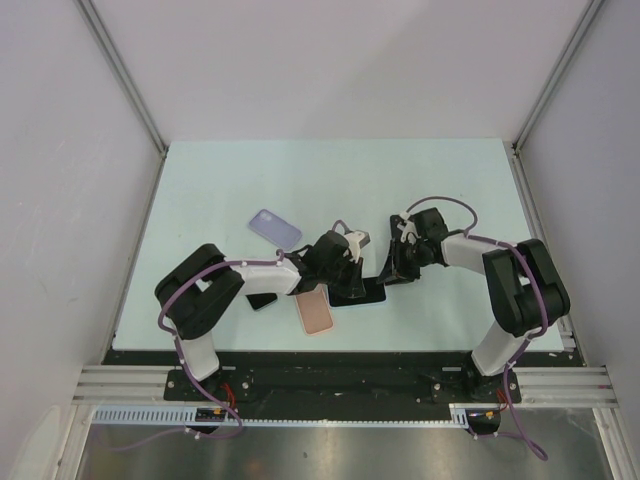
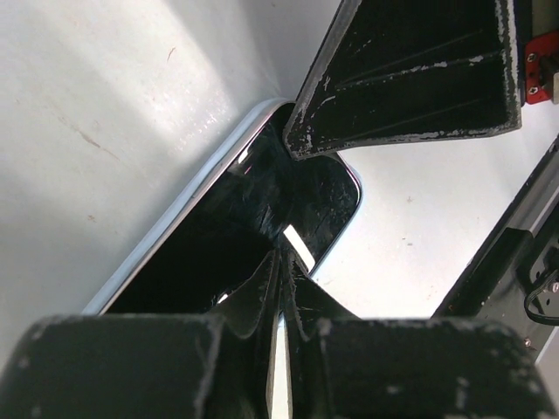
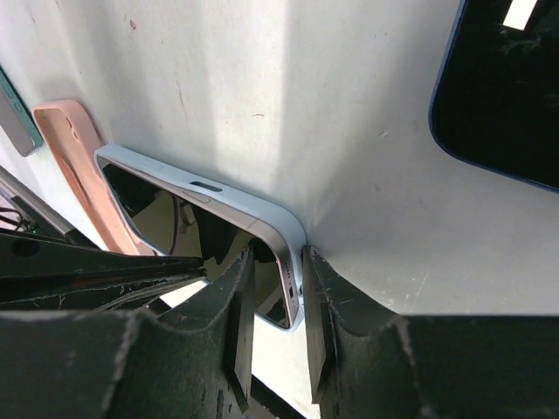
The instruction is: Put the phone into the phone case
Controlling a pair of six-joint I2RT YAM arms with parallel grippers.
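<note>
We see the phone (image 1: 365,295) lying flat on the pale table (image 1: 450,190), a little nearer than the middle, between the two arms, glossy black screen up. A pale blue rim (image 3: 262,214) runs around it, with a slim side button or cutout showing. We cannot tell whether that rim is the phone's own frame or a case already fitted round it. The left gripper (image 2: 281,271) comes down on the screen near one end. Its two fingers are pressed together with only a thin slit between them, their tips on the glass and nothing held between them. The right gripper (image 3: 278,262) meets the phone at a rounded corner, one finger on the screen side and the other outside the rim, the corner filling the narrow gap. We cannot tell whether those fingers squeeze the rim or merely flank it. Just beside the phone, toward the arms' bases, a pink phone case (image 1: 316,313) lies flat, its raised lip visible from the right wrist. Farther out, behind the left arm's forearm, a lavender phone case (image 1: 274,228) lies well apart from the phone. A dark flat object (image 1: 262,299) peeks out from under the left arm. In the right wrist view, a second black slab with a bluish edge (image 3: 507,96) lies apart from that corner.
</note>
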